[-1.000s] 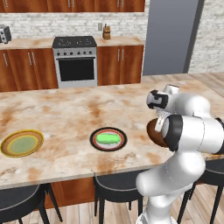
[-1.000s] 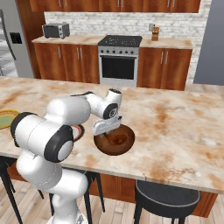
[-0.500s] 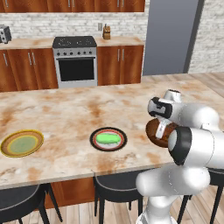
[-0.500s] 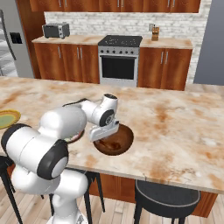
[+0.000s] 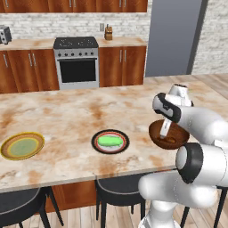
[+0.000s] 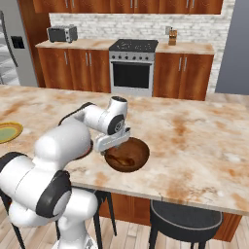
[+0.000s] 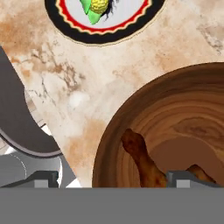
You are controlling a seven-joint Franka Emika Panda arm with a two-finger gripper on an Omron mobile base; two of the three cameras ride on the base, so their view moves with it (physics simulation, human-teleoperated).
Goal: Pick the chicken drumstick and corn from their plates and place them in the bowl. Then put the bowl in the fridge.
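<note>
Gripper (image 6: pixel 115 147) is held over the round dark brown wooden bowl (image 6: pixel 138 156) near the counter's front edge, jaws spread apart — reddish-brown chicken drumstick (image 7: pixel 141 157) released inside; green corn cob (image 5: pixel 110 141) left on black-rimmed plate (image 5: pixel 97 146).

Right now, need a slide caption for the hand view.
Reddish-brown chicken drumstick lying inside the dark wooden bowl; green-husked corn waits on the black-rimmed plate beyond.

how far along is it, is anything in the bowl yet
Done: the chicken drumstick lies in the bowl. In hand: nothing; the gripper hangs open over the bowl. Left: the corn sits on the black-rimmed plate, and the bowl stands on the counter, not yet in the fridge.
</note>
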